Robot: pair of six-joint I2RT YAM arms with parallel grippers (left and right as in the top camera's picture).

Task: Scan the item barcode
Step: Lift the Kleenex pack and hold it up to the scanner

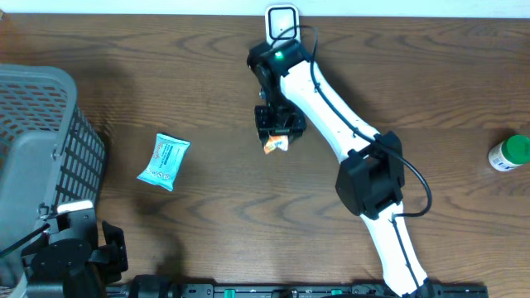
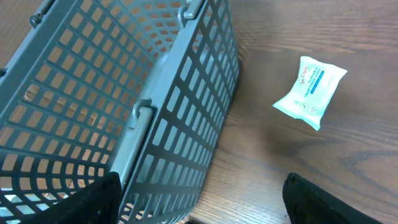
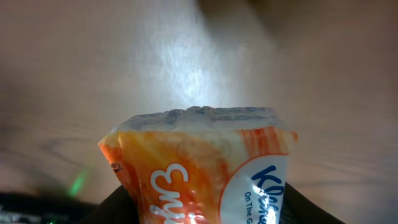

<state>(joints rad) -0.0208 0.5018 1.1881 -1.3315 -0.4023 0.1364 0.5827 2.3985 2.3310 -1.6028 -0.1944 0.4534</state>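
Two packets: orange packet (image 1: 276, 146) grasped in right jaws, blue packet (image 1: 163, 161) loose near one basket (image 1: 85, 157); one bottle (image 1: 508, 154); left jaws released.

The table (image 1: 207, 207) is dark wood with a visible grain and a low sheen. The basket (image 2: 186, 124) is a matt grey plastic lattice. The orange pack (image 3: 205, 168) is crinkled glossy film, as is the blue pack (image 1: 164, 161). The right arm (image 1: 323, 108) has smooth white plastic shells.
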